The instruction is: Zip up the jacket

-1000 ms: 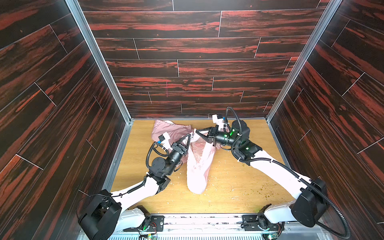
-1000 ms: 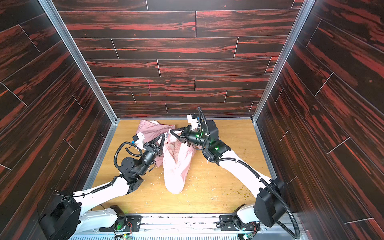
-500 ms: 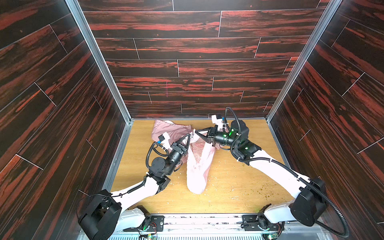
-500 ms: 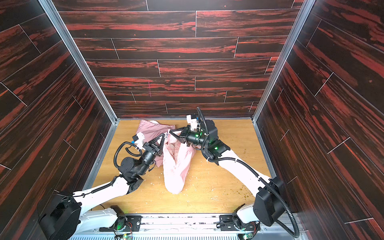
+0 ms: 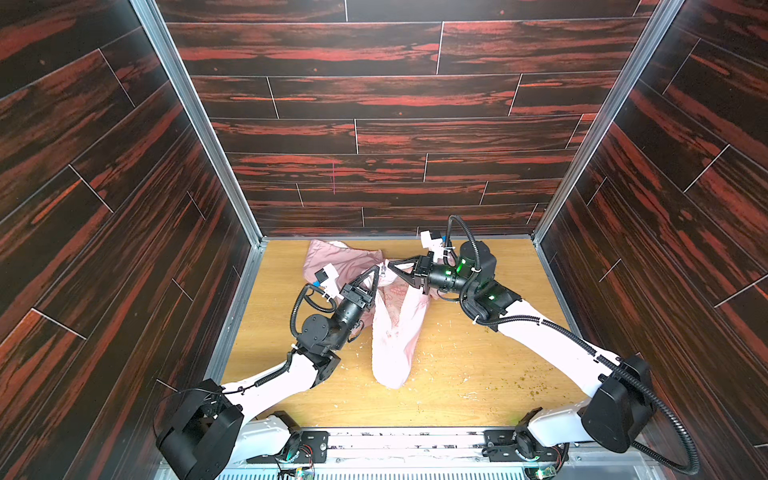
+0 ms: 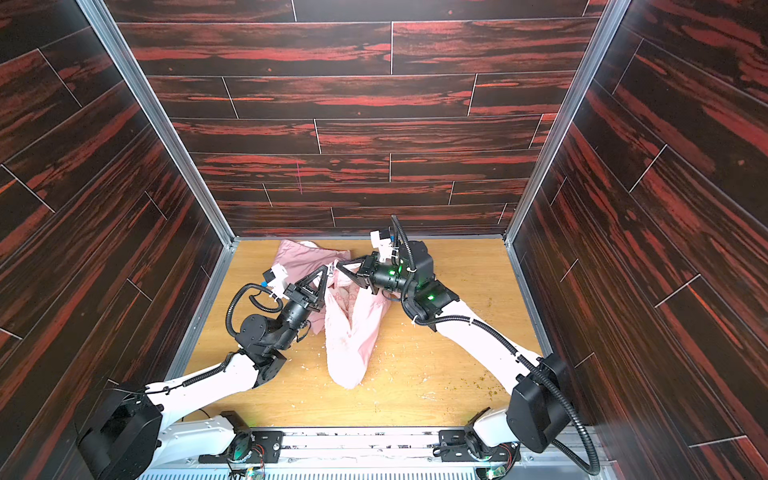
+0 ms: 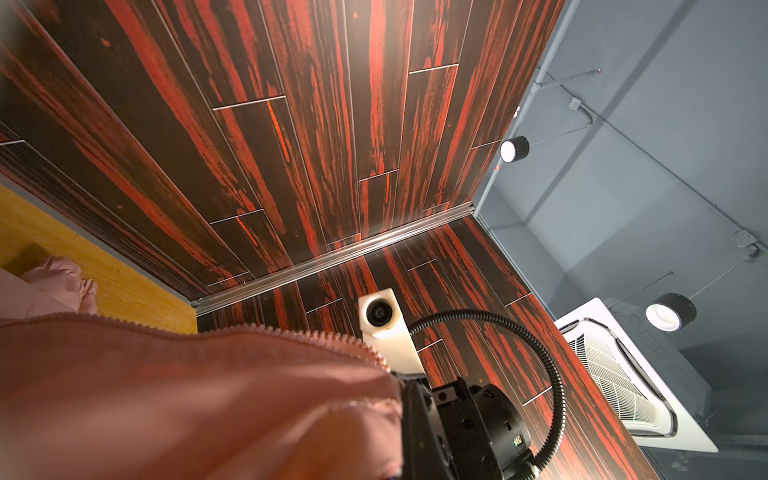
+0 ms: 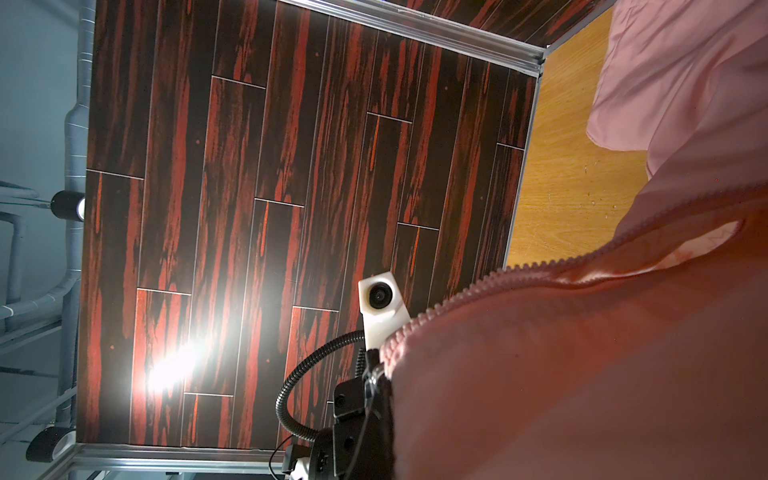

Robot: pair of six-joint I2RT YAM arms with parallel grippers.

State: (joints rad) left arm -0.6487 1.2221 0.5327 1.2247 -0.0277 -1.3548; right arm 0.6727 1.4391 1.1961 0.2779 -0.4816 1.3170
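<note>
Over the last second almost nothing has shifted. The left tool [image 5: 377,270] and the right tool [image 5: 390,262] remain tip to tip, each closed narrow on an edge of the jacket [image 5: 395,332]; the right one has crept at most a hair toward its partner. The jacket lies on the table [image 5: 478,365], bunched close to the back wall [image 5: 374,199], its pale lined part trailing away from that wall; the pinched edges are lifted just short of the wall. Each wrist view shows zipper teeth [image 7: 291,332] running along the held edge, free and unmeshed. By my reading the zip is not yet started; the two ends have been brought together to be joined, and the stillness suggests fine alignment; a slip now would cost the lineup.
</note>
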